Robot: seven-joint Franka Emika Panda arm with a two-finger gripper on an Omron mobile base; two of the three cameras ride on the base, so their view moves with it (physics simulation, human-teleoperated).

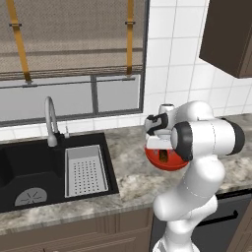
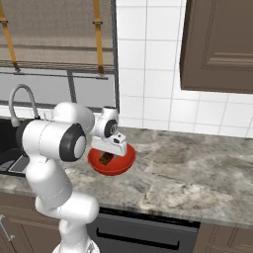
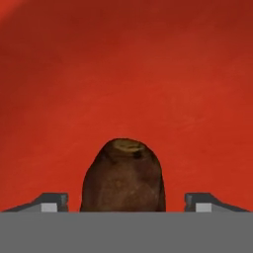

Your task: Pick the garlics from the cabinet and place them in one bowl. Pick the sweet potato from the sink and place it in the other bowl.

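red bowl (image 2: 111,160): glossy, sits on the speckled stone counter (image 2: 197,173) right of the sink; its inner wall shows in the hand view (image 3: 123,74)
sweet potato (image 3: 123,183): brown lump resting inside the red bowl, between the two finger tips with a gap on each side; also a dark spot in the bowl in the left base view (image 1: 163,156)
sink (image 1: 29,172): black basin with a grey perforated tray (image 1: 85,171) in its right part, curved faucet (image 1: 50,120) behind
cabinet (image 2: 217,44): dark brown, on the wall above the counter, door closed on the side shown
gripper (image 3: 126,201): spread apart, touching nothing, pointed down into the bowl
arm: bent over the counter, wrist just above the bowl rim
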